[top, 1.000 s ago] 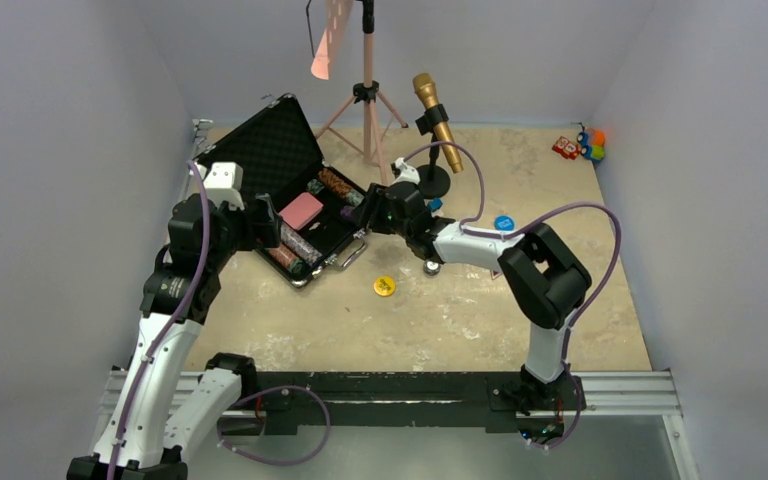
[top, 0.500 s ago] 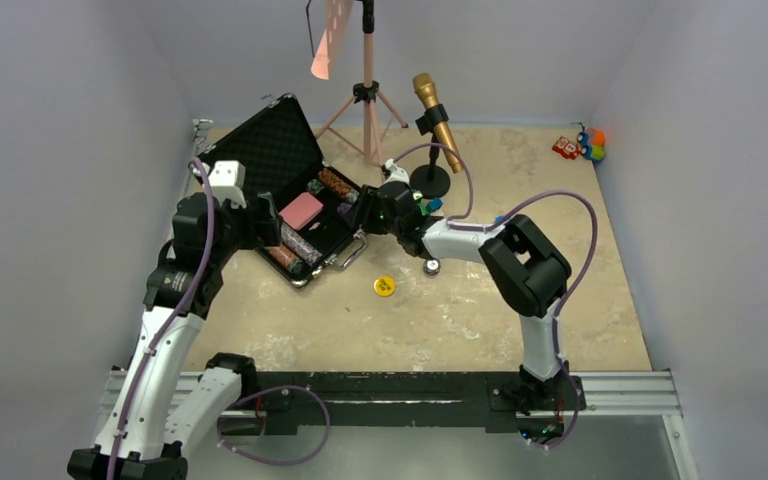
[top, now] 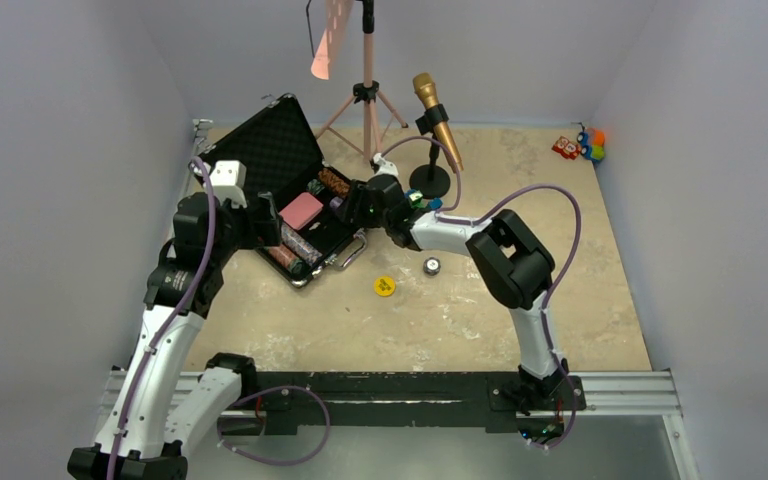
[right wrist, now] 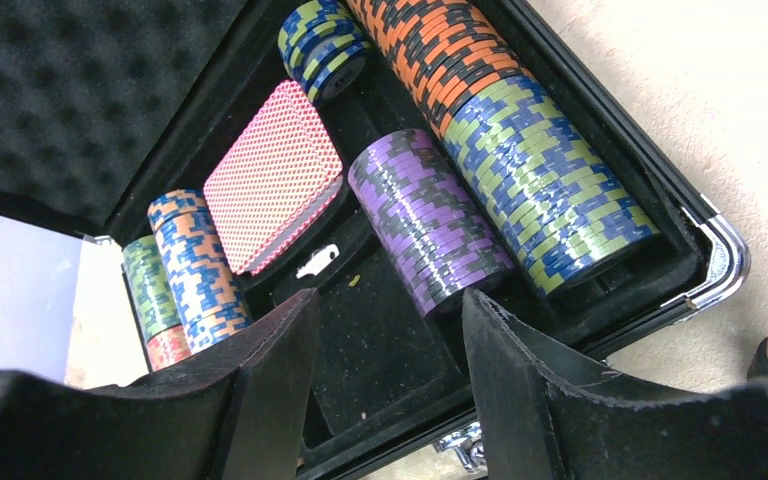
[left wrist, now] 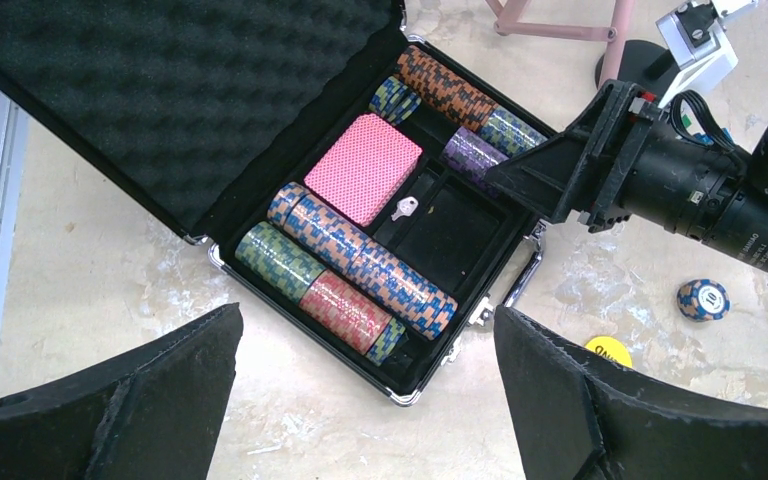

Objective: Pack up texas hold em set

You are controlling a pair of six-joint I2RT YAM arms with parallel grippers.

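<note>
The black silver-edged briefcase (top: 260, 150) lies open at the back left, and several chip stacks (left wrist: 360, 270) and the pink card deck (left wrist: 363, 168) lie in its tray. My right gripper (top: 358, 207) is open and empty, low over the bare compartment (right wrist: 380, 350) beside the purple chip stack (right wrist: 430, 225). My left gripper (left wrist: 365, 400) is open and empty, above the case's near-left corner. A loose chip (top: 430, 266) and the yellow button (top: 384, 285) lie on the floor right of the case. The blue and triangular buttons are out of view.
A gold microphone (top: 437, 120) on its round base (top: 430, 180) stands just behind my right arm. A pink tripod (top: 365, 100) stands at the back. Small toys (top: 580, 145) sit in the back right corner. A small key (right wrist: 317, 260) lies in the case.
My right gripper has moved left from the case's handle side to over its tray, and the right elbow has swung left over where the blue button lay. The left arm has barely moved.
</note>
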